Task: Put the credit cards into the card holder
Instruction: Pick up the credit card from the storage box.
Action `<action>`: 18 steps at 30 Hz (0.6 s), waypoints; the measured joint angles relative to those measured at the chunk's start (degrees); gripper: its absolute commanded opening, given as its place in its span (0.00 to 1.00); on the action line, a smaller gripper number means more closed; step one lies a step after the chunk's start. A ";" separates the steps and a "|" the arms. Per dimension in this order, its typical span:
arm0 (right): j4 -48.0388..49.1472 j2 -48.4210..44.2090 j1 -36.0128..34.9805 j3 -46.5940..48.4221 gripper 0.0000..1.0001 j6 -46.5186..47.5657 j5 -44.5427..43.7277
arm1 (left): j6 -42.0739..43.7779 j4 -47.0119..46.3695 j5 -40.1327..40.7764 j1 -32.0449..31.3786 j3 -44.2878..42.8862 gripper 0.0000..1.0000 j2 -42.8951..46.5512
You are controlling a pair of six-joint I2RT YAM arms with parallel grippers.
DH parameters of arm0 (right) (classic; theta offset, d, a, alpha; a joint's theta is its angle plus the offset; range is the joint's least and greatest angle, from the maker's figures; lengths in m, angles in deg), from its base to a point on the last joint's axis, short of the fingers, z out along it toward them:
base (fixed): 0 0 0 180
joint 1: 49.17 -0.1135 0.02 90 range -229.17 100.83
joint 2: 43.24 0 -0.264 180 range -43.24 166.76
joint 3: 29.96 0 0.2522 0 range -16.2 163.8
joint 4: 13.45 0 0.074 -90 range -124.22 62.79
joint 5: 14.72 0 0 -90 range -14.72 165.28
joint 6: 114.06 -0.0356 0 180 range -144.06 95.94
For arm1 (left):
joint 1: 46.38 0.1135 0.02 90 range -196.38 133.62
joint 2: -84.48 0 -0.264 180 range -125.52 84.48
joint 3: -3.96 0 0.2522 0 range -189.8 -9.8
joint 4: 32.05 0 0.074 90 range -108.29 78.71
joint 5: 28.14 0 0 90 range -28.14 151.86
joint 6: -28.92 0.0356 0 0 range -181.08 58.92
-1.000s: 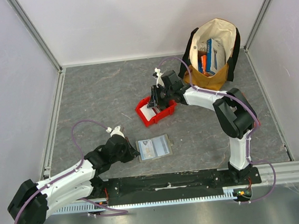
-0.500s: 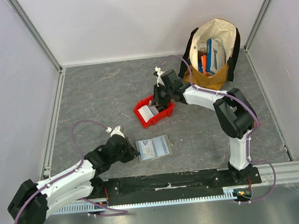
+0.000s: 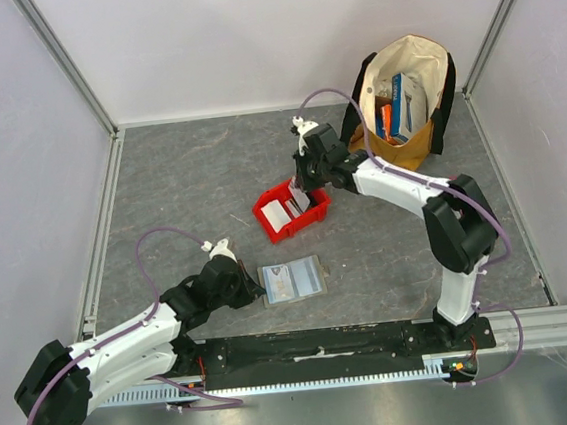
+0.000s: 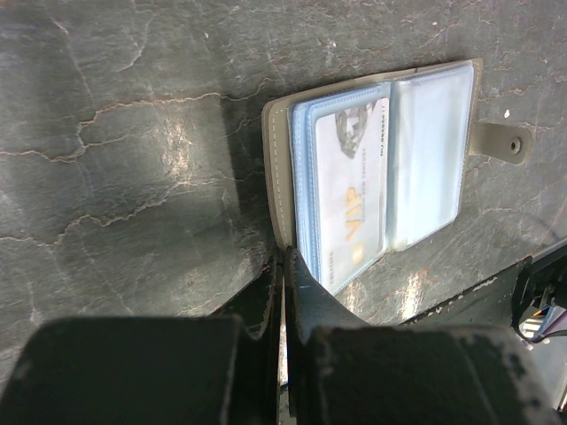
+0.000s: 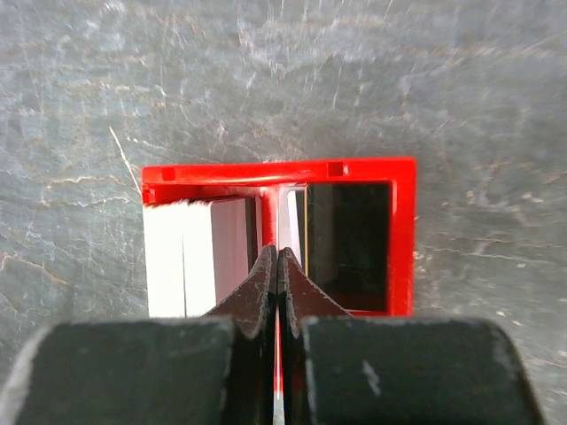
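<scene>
The card holder (image 3: 291, 280) lies open on the grey table near the front, its clear sleeves up and a pale VIP card (image 4: 354, 195) in one pocket. My left gripper (image 3: 252, 292) is shut on the card holder's (image 4: 381, 168) left cover edge, fingertips (image 4: 283, 263) pinched together. A small red bin (image 3: 288, 234) mid-table holds white credit cards (image 5: 190, 257). My right gripper (image 3: 302, 185) is above the bin (image 5: 403, 239) and is shut on one thin credit card (image 5: 290, 221), held on edge between the fingertips (image 5: 279, 258).
A cream and tan tote bag (image 3: 430, 68) with upright colourful boxes (image 3: 399, 106) stands at the back right, just behind the right arm. Pale walls and metal rails (image 3: 99, 230) enclose the table on three sides.
The right gripper has closed on a card in the red bin and drawn back a little; the bin has shifted slightly left. The left arm and card holder have not moved.
</scene>
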 measured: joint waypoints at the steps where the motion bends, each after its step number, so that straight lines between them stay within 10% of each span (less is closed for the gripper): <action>1: -0.48 -1.27 -0.15 0.00 0.00 0.79 -1.11 | 0.00 -0.07 -0.02 0.00 0.00 0.02 -0.02; 18: -5.49 -34.88 -4.31 -21.14 0.00 1.11 -14.56 | 0.00 -0.24 -0.04 0.00 -0.04 0.02 -0.52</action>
